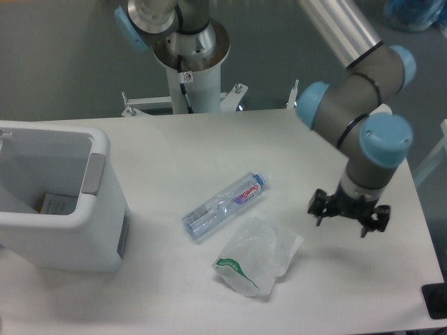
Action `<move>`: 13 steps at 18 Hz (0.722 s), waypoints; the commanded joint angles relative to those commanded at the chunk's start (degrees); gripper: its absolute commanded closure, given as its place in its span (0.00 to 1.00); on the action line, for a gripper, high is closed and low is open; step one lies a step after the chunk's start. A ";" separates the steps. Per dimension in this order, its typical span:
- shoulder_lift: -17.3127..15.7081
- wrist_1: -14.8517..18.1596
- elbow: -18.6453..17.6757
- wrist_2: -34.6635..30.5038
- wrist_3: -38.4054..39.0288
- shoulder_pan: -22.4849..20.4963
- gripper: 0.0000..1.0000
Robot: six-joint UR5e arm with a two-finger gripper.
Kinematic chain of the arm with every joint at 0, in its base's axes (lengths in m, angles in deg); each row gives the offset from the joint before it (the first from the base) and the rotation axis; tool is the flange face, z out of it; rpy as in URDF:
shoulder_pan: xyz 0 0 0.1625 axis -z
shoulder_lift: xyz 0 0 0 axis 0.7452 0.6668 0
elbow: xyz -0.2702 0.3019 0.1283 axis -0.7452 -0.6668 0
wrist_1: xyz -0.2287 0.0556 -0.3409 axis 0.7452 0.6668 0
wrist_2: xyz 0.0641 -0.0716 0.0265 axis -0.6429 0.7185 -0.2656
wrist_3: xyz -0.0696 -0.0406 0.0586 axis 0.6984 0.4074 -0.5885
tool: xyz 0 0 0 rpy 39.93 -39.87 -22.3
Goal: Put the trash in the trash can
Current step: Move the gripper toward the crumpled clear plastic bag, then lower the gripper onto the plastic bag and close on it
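The plastic bag (257,255) lies on the bench (209,139) just beside the water bottle (225,206), both well apart from the trash can (63,202). The tool (347,216) hovers near the bag, spread open and, as far as shows, empty. The bag looks light, limp and slippery: pinch a crumpled fold.

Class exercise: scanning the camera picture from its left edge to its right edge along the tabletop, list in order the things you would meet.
Trash can → water bottle → plastic bag → gripper. The bottle and the bag overlap somewhat in span; they are ordered here by their middles.
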 joint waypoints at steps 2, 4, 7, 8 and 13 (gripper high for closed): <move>0.18 0.09 -0.87 -0.09 1.41 1.32 0.00; 0.18 0.09 -2.02 -0.52 2.12 2.11 0.00; 0.18 -0.09 -3.95 -0.70 1.59 2.12 0.00; 0.18 -0.09 -4.13 -0.70 1.59 2.12 0.00; 0.97 -0.17 -4.48 -0.61 1.59 2.20 0.09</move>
